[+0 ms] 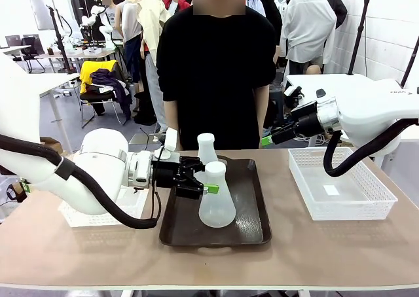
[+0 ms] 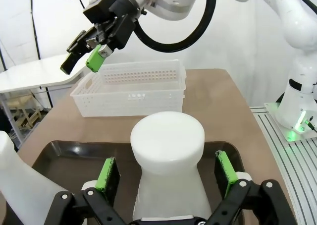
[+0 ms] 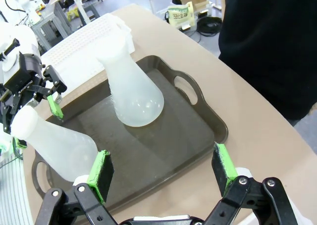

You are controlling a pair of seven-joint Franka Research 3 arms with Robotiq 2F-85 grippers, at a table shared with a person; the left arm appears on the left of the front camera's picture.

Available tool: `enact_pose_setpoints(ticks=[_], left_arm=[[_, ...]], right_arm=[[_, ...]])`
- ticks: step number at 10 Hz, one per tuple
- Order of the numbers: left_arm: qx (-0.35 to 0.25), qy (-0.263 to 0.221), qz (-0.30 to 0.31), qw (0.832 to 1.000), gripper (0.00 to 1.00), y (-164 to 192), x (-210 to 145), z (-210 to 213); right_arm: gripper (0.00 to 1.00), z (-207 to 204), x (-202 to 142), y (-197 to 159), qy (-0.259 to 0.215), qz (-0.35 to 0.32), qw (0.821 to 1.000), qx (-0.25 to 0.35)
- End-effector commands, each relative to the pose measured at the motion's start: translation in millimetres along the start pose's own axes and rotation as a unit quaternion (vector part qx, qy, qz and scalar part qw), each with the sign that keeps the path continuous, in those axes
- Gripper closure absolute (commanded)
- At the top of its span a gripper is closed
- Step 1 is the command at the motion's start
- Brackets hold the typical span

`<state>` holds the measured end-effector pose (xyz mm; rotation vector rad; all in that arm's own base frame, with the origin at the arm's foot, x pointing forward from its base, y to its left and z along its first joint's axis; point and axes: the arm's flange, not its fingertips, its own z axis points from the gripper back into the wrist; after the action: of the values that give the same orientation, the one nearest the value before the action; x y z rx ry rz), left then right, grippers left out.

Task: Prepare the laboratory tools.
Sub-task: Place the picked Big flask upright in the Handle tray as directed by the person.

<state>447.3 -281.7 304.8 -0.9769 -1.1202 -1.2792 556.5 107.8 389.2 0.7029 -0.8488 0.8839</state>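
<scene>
Two translucent white conical flasks stand upright on the dark brown tray. My left gripper is open around the neck of the near flask, and its green pads stand a little apart from the neck on both sides. The far flask stands free at the tray's back, and shows at the lower left as a flask in the left wrist view. My right gripper hangs open and empty in the air above the tray's far right corner. From there it looks down on both flasks.
A white mesh basket stands right of the tray. Another white basket lies under my left arm. A person in a black shirt stands at the far edge, behind the tray. Bare tabletop runs along the near edge.
</scene>
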Motion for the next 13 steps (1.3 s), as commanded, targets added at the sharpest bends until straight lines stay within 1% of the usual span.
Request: enact_pose_setpoints(ticks=[1,2,3,13], left_arm=[[-0.021,0.004,0.023,1.0,0.0,-2.8,2.6,1.9],[-0.018,0.01,0.044,0.999,0.0,-0.5,0.4,-0.1],[-0.005,0.002,0.008,1.0,0.0,-1.3,-0.4,-0.4],[-0.005,0.002,0.008,1.0,0.0,-1.3,-0.4,-0.4]], right_arm=[[0.0,1.3,2.5,-0.5,0.009,-0.003,1.0,-0.003],[0.0,1.3,2.5,-0.5,0.009,-0.003,1.0,-0.003],[0.0,1.3,2.5,-0.5,0.009,-0.003,1.0,-0.003],[0.0,1.3,2.5,-0.5,0.009,-0.003,1.0,-0.003]])
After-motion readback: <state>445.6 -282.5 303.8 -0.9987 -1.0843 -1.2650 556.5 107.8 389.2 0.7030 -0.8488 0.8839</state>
